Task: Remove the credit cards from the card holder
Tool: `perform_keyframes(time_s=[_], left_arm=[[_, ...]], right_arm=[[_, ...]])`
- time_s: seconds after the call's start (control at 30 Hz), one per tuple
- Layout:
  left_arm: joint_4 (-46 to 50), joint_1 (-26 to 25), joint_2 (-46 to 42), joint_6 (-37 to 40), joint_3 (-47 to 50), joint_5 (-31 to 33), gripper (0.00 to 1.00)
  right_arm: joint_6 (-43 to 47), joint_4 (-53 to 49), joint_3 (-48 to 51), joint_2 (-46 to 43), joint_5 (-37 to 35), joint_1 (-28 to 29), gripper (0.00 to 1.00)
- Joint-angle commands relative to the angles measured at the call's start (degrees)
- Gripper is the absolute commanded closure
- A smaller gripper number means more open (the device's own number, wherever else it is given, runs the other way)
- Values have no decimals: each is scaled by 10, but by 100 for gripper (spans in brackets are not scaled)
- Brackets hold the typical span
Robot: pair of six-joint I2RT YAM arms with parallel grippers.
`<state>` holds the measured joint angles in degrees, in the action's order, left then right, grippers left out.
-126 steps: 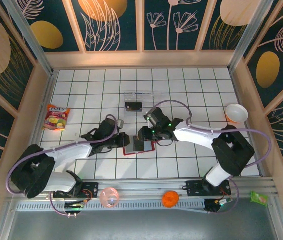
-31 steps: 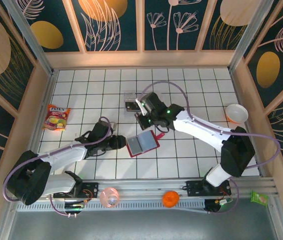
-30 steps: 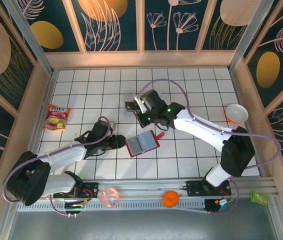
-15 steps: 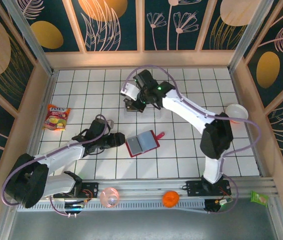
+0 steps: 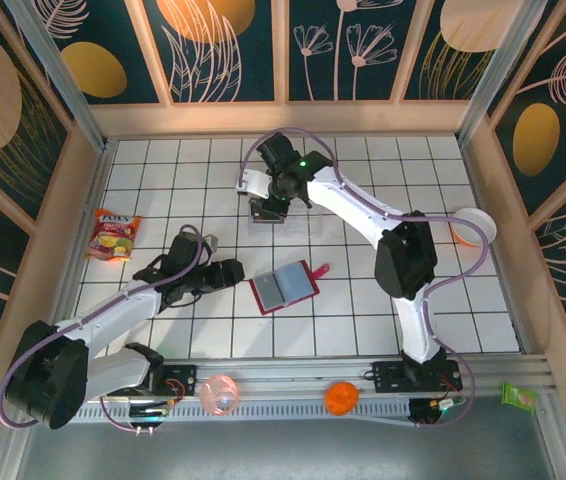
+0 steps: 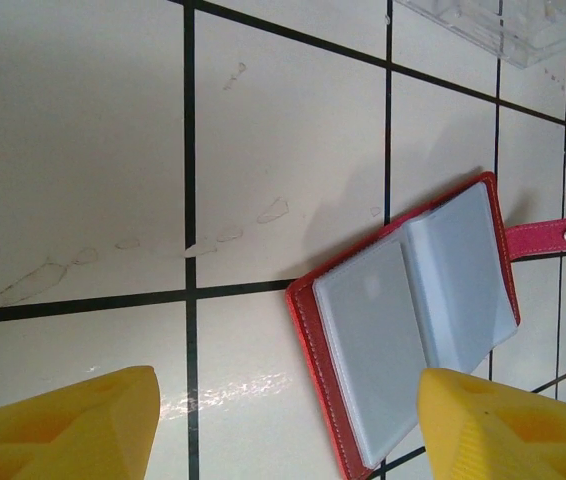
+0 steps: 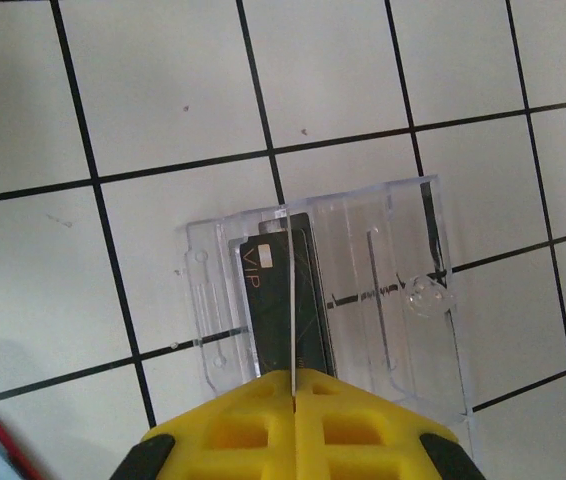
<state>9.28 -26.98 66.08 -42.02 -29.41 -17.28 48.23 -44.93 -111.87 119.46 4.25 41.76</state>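
Note:
The red card holder (image 5: 283,287) lies open on the tiled table, its grey-blue pockets (image 6: 413,320) facing up and its snap tab (image 6: 553,238) pointing right. My left gripper (image 5: 225,275) sits just left of it, open, and the holder's near corner lies between its yellow fingertips (image 6: 63,420). My right gripper (image 7: 291,378) is shut on a thin black credit card (image 7: 289,300) seen edge-on. It hovers over the clear plastic tray (image 7: 393,280). A black credit card (image 7: 263,300) marked VIP lies in that tray.
A snack packet (image 5: 113,235) lies at the left and a white bowl (image 5: 473,225) at the right wall. An orange ball (image 5: 340,397), a pink object (image 5: 219,393) and a green item (image 5: 516,395) rest on the near rail. The tray's corner (image 6: 503,25) lies beyond the holder.
The right gripper carried the card from above the holder back and left to over the tray. The left gripper opened wider and drew back left from the holder.

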Motion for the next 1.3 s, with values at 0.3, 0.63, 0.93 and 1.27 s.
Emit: perform_keyframes(time_s=[0.3,0.63,0.93,1.27], left_arm=[[15,10,8,11,-5,-12,32],[9,18,22,15,-5,-13,32],[3,22,30,18,-6,-18,32],[-5,24,32,18,-6,-26,32]], right_arm=[[53,-25,-31,35,-10,2,100],[55,-7,-27,53,-24,2,100],[52,7,-23,68,-33,2,100],[49,16,-12,74,-41,3,100]])
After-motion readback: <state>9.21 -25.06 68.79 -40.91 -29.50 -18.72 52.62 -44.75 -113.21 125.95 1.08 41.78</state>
